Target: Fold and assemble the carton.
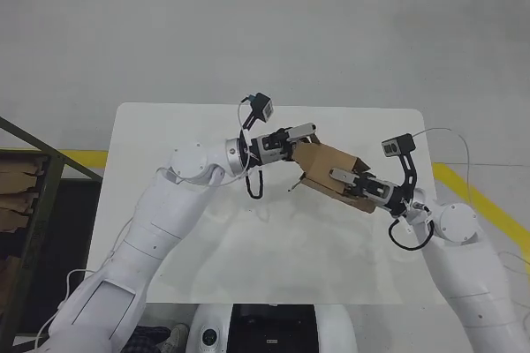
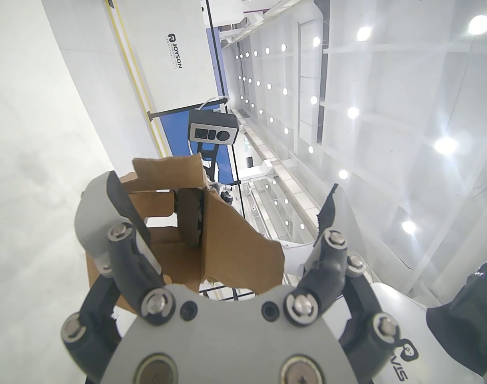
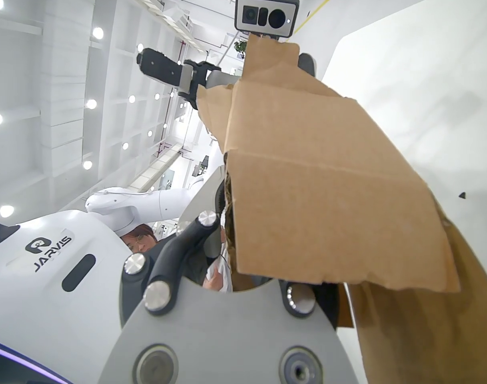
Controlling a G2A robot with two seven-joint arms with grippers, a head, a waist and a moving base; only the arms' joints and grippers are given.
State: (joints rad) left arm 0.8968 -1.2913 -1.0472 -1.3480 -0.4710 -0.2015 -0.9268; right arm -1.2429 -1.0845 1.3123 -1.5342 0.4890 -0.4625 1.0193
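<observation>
Right end effector (image 1: 341, 177) clamps carton (image 1: 322, 159); left end effector (image 1: 302, 141) splayed.

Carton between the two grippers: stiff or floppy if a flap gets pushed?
Likely light: the right gripper seems to carry the carton by one wall. Its flaps probably hinge easily along the scored crease, while the flat panels look fairly stiff. The ragged edge suggests it could tear or crush under a hard pinch.
</observation>
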